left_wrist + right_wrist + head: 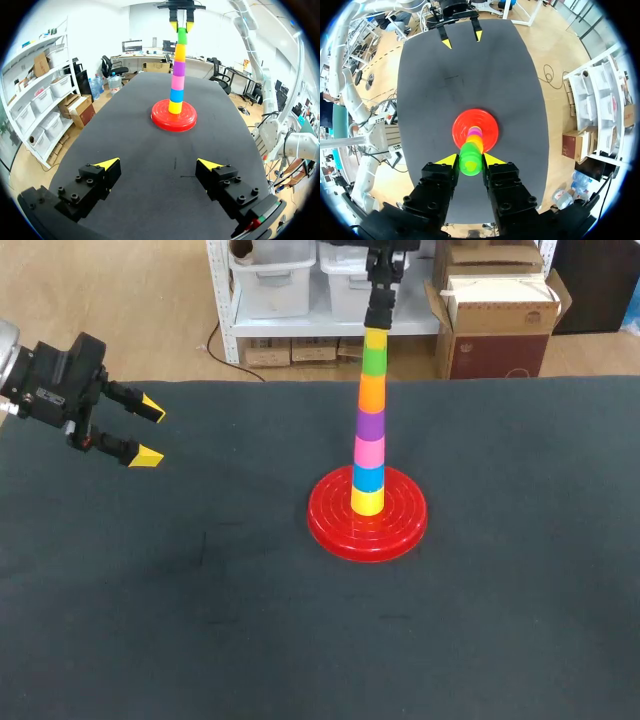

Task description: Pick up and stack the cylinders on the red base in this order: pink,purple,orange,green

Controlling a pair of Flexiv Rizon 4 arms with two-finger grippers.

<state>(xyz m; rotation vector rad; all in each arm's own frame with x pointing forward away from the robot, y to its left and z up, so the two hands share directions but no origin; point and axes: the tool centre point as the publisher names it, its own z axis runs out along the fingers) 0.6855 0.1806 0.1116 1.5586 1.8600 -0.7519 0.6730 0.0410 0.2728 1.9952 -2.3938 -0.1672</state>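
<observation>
Right pincer [470,160] grasps the green cylinder [374,361] atop the stack on the red base [400,532], mid-table. Last placement seems under way; next, release and lift straight up. Left pincer [149,432] hangs released near the left edge.

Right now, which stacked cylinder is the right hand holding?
The green cylinder, the topmost one, directly above the orange cylinder; the right hand clamps its sides.

The table [120,660] is covered by a dark grey cloth [520,620], on which a few faint marks [205,540] are seen.
</observation>
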